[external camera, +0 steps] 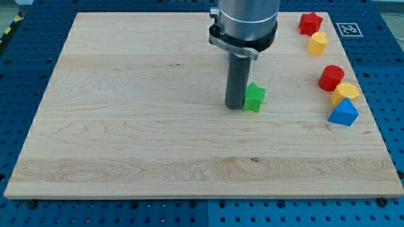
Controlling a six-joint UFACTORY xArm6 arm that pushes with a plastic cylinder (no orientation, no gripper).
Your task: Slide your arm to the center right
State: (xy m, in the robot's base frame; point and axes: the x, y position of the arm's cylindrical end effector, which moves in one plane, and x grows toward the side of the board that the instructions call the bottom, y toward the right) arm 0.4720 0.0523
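Observation:
My dark rod comes down from the view's top centre and my tip (235,105) rests on the wooden board just above its middle. A green star-shaped block (254,97) touches the rod's right side. At the view's right edge lie a red star block (310,23), a yellow block (318,43), a red round block (331,77), a yellow hexagonal block (345,93) and a blue triangular block (343,113). My tip is well to the left of these.
The wooden board (126,126) lies on a blue perforated table. A black-and-white marker tag (348,29) sits off the board's top right corner. A small blue piece shows behind the rod, mostly hidden.

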